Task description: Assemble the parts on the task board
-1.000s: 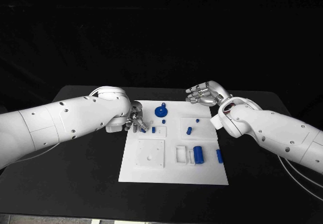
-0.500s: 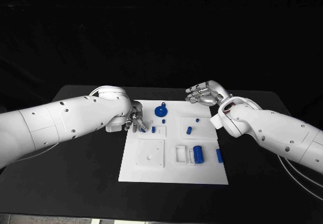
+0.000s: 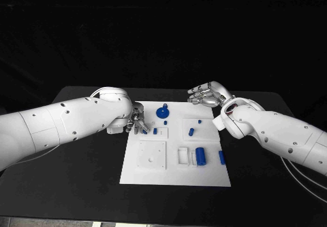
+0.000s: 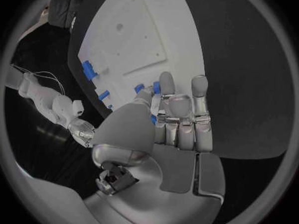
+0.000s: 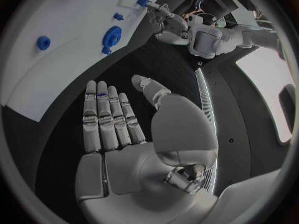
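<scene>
You've got a black counter (image 3: 81, 189) w/ a matte top, dark room behind it. No readable writing or labels on anything.

The white task board (image 3: 176, 163) lies mid-counter. On it: a round blue part w/ a small tab (image 3: 163, 112) near the far edge, small blue parts (image 3: 191, 132) in the middle blocks, a blue cylinder (image 3: 201, 155) lying beside the white holders near the right side, and a slim blue part (image 3: 222, 157) just beside it.

Your left hand (image 3: 136, 123) sits at the board's far-left corner, fingers (image 4: 201, 92) bent and unevenly spread, tips touching or just over a small blue part (image 4: 139, 88) — can't tell if it's pinched.

Right hand (image 3: 208, 94) hovers past the board's far-right corner, fingers (image 5: 102, 114) straight, side by side, holding nothing.
</scene>
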`<state>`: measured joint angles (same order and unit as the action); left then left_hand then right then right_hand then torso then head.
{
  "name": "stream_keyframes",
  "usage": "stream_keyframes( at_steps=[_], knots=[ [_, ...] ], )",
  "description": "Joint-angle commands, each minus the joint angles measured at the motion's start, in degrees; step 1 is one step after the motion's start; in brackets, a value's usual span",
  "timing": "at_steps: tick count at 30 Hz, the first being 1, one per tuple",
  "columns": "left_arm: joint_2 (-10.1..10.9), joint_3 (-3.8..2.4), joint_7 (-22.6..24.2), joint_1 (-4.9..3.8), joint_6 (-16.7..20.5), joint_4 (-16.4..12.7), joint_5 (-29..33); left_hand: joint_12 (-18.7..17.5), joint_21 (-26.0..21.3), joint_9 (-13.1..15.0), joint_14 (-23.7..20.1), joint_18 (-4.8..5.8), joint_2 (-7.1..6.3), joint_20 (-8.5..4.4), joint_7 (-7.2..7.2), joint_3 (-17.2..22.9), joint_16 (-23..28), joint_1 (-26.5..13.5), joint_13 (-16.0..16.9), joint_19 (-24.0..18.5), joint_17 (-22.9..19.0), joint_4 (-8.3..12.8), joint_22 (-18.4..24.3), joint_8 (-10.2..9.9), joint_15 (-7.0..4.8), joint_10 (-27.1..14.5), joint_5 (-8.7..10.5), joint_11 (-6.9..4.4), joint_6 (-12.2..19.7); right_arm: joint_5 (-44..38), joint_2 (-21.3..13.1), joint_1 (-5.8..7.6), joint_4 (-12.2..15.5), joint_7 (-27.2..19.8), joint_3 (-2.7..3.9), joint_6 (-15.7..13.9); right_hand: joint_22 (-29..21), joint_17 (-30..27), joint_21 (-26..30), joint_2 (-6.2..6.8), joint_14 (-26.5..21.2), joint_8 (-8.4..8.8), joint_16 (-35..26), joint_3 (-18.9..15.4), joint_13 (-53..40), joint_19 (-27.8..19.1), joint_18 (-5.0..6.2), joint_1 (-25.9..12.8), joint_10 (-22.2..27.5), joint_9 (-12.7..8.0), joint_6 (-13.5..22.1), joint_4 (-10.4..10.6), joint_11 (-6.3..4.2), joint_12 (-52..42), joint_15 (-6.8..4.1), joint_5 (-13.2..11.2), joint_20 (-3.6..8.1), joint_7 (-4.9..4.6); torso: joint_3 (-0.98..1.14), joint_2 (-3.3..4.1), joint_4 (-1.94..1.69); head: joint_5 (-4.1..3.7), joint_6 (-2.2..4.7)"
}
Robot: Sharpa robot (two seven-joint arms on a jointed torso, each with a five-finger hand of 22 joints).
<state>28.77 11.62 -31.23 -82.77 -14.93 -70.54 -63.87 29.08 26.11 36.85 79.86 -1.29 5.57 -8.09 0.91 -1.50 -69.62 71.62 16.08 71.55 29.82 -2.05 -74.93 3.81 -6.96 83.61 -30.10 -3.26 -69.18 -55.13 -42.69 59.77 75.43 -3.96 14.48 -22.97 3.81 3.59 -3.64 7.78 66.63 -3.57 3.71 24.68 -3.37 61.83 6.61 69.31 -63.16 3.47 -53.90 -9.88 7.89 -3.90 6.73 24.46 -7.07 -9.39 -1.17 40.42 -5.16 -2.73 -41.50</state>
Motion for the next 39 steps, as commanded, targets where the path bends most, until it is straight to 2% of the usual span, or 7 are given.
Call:
stream_keyframes(
  at_steps=[1,3,12,23,30,32,39],
  knots=[
    [-0.27,0.24,-0.24,0.33,0.41,0.07,1.12,0.34,-0.64,-1.04,0.24,0.4,-0.42,-0.33,-0.2,10.25,-0.1,-0.15,0.09,0.48,-0.13,8.66,-0.98,0.14,-0.52,3.14,0.43,-0.38,0.28,-0.02,0.01,-0.02,0.1,-0.59,0.02,0.63,-0.07,-0.07,-0.26,-0.21,-0.31,0.2,-0.16,-0.31,0.05,-0.32,0.4,0.25,0.36,-0.1,0.45,-0.15,-0.1,0.22,0.08,0.28,-0.08,-0.13,0.01,0.0,0.0,-0.06,0.0],
    [-0.36,0.24,-0.17,0.34,1.0,0.18,1.48,0.47,-0.84,-1.35,0.34,0.52,-0.61,-0.32,-0.42,9.33,-0.08,-0.85,0.14,0.67,-0.2,6.93,-0.92,0.05,-0.56,3.14,3.63,-0.45,0.57,-0.02,0.0,-0.02,0.1,-0.59,0.02,0.62,-0.07,-0.07,-0.26,-0.21,-0.31,0.2,-0.16,-0.31,0.05,-0.32,0.4,0.25,0.36,-0.1,0.45,-0.15,-0.1,0.22,0.08,0.28,-0.08,-0.13,-0.01,0.0,0.02,-0.08,0.01],
    [-0.54,0.25,0.07,0.34,2.55,0.54,2.0,0.78,-2.36,-3.43,0.58,0.93,-2.48,-0.46,-0.81,5.96,-0.07,0.73,0.24,1.6,-0.55,0.38,-1.0,0.12,-0.69,3.14,6.56,-0.67,0.26,-0.02,-0.1,-0.02,0.16,-0.55,0.02,0.62,-0.07,-0.07,-0.25,-0.24,-0.41,0.2,-0.17,-0.36,0.04,-0.41,0.4,0.33,0.43,-0.1,0.58,-0.18,-0.08,0.2,0.12,0.27,-0.12,-0.14,0.01,0.0,0.02,-0.18,0.07],
    [-0.47,0.25,-0.07,0.34,2.46,0.68,2.05,0.79,-2.82,-4.25,0.6,1.02,-3.39,-0.48,-0.92,4.22,-0.11,0.7,0.26,1.82,-0.66,-1.22,-1.06,0.12,-0.71,3.14,8.72,-0.65,0.02,-0.02,-0.16,-0.02,0.17,-0.54,0.02,0.64,-0.07,-0.07,-0.26,-0.22,-0.43,0.19,-0.16,-0.42,0.04,-0.45,0.4,0.35,0.47,-0.1,0.6,-0.21,-0.06,0.2,0.15,0.24,-0.13,-0.15,-0.04,-0.01,-0.01,-0.25,-0.03],
    [-0.26,0.25,-0.33,0.34,2.44,0.7,1.95,0.96,-2.98,-4.94,0.62,1.07,-4.47,-0.5,-0.91,1.47,-0.18,-1.46,0.35,1.97,-0.66,-2.58,-1.05,0.09,-0.71,3.14,14.99,-0.65,-0.68,-0.02,-0.18,-0.02,0.14,-0.56,0.02,0.59,-0.07,-0.07,-0.25,-0.23,-0.5,0.2,-0.17,-0.47,0.04,-0.51,0.39,0.36,0.51,-0.1,0.75,-0.2,-0.06,0.2,0.18,0.25,-0.15,-0.16,-0.05,-0.02,-0.03,-0.27,-0.11],
    [-0.21,0.25,-0.39,0.34,2.64,0.69,1.86,1.02,-3.03,-5.05,0.64,1.07,-4.83,-0.49,-0.81,0.75,-0.18,-2.48,0.38,2.02,-0.68,-3.19,-1.05,0.1,-0.69,3.14,17.91,-0.59,-0.83,-0.02,-0.18,-0.02,0.13,-0.56,0.02,0.56,-0.07,-0.07,-0.26,-0.21,-0.54,0.21,-0.16,-0.55,0.05,-0.55,0.38,0.38,0.56,-0.11,0.85,-0.22,-0.04,0.2,0.21,0.25,-0.17,-0.19,-0.06,-0.01,-0.02,-0.25,-0.12],
    [-0.09,0.25,-0.81,0.34,3.63,0.71,1.61,1.06,-3.2,-5.06,0.7,1.04,-6.98,-0.48,-0.65,1.83,-0.11,-4.86,0.44,2.24,-0.76,-5.48,-1.08,0.13,-0.66,3.14,20.87,-0.5,-1.01,-0.02,-0.16,-0.02,0.08,-0.59,0.02,0.5,-0.07,-0.07,-0.25,-0.21,-0.61,0.22,-0.17,-0.62,0.04,-0.62,0.38,0.43,0.62,-0.12,1.0,-0.25,-0.01,0.2,0.23,0.25,-0.19,-0.2,-0.07,-0.02,0.02,-0.2,-0.16]
  ],
)
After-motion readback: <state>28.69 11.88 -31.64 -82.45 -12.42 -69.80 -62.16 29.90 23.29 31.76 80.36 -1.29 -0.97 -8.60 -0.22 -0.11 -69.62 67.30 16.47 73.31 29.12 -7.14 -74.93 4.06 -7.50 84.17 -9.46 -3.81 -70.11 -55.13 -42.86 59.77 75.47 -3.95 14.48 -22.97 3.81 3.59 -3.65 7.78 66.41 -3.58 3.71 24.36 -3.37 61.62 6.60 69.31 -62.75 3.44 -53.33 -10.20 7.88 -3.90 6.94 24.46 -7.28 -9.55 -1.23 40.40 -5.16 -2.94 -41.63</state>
